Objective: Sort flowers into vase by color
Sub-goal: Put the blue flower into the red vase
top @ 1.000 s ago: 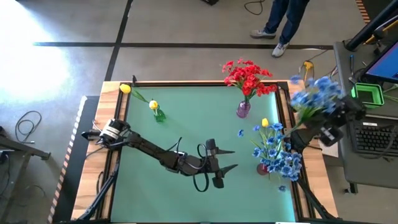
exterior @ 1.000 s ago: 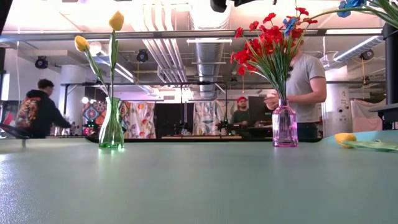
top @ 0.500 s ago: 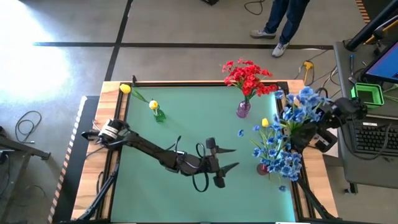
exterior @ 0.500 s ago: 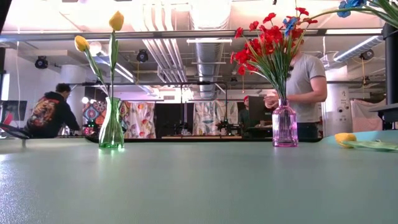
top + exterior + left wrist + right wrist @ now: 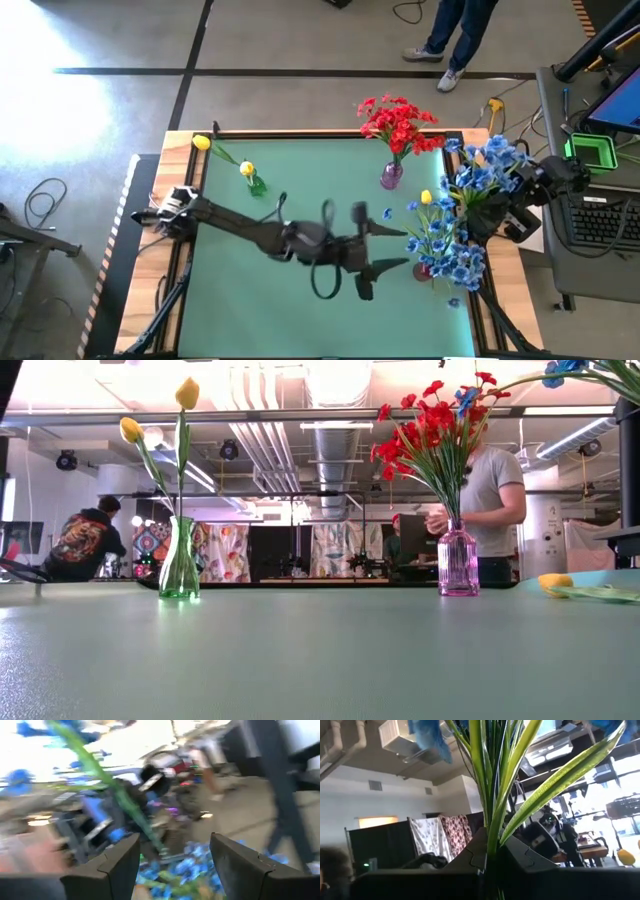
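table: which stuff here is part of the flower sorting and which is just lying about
Job: blue bunch in the shut right gripper; open left gripper; red flowers in pink vase; yellow flowers in green vase; blue flowers.
Lying about: green bin, keyboard.

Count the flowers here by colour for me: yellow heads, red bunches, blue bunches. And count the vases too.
Yellow flower heads: 3
Red bunches: 1
Blue bunches: 2, one in a vase, one held by the right gripper
Vases: 3
Total: 9
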Available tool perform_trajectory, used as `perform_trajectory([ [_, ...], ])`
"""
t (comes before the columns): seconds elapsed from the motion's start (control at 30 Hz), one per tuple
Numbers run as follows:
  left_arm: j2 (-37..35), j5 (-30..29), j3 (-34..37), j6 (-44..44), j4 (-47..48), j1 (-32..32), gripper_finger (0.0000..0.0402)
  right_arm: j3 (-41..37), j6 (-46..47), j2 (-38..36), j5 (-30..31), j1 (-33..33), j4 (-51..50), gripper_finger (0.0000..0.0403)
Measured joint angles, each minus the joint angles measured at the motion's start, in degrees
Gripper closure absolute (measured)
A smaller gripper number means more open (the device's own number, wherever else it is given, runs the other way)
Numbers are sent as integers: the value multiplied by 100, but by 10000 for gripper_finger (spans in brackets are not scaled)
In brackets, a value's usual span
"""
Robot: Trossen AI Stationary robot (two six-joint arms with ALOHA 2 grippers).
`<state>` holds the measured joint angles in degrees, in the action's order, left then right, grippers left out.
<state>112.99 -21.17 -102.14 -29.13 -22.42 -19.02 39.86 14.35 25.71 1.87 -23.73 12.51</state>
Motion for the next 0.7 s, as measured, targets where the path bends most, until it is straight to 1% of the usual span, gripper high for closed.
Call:
perform_trajectory([
  [0.07,97,576,-574,326,795,163,178,1,-46,10,50,0,24,385],
  [0.13,259,944,-1093,671,1317,340,178,53,-96,34,127,0,26,385],
  [0.27,747,1014,-1968,1146,1949,620,178,190,-188,122,127,0,23,385],
  [0.47,1572,989,-3293,1166,2664,776,178,483,-394,435,129,0,12,385],
  [0.5,1611,990,-3280,1164,2578,788,178,530,-400,500,129,0,2,385],
  [0.53,1581,988,-3135,1160,2294,812,178,577,-428,548,129,0,-11,385],
  [0.6,1556,993,-2992,1148,2192,843,178,654,-521,631,129,0,-39,385],
  [0.7,1554,980,-2996,1161,2178,878,178,786,-707,752,139,3,-34,385],
])
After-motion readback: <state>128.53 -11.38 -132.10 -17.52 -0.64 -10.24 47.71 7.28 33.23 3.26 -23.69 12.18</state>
